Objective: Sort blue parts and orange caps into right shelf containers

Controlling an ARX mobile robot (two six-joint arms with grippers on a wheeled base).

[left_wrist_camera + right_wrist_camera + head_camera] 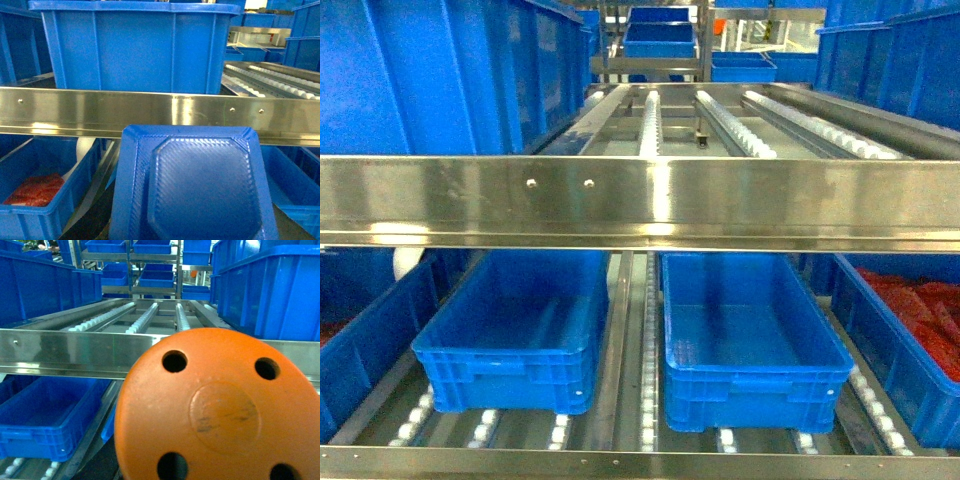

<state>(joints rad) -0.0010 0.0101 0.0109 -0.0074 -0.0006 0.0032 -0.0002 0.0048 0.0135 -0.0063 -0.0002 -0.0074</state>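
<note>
The flat blue octagon-embossed plastic part [192, 187] fills the left wrist view, the round orange holed cap [220, 407] the right. Both sit near the steel rail; two empty blue crates [515, 330] [750, 335] lie beyond and lower. No pincer shows; cannot tell their grip.

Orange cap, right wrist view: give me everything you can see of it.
The orange cap fills the lower right of the right wrist view, close to the lens. It is a round, domed disc of matte orange, plastic by the look. Four round through-holes show around a raised, scuffed central circle. It sits in front of the steel rail. The claw and whatever holds the cap are hidden.
</note>
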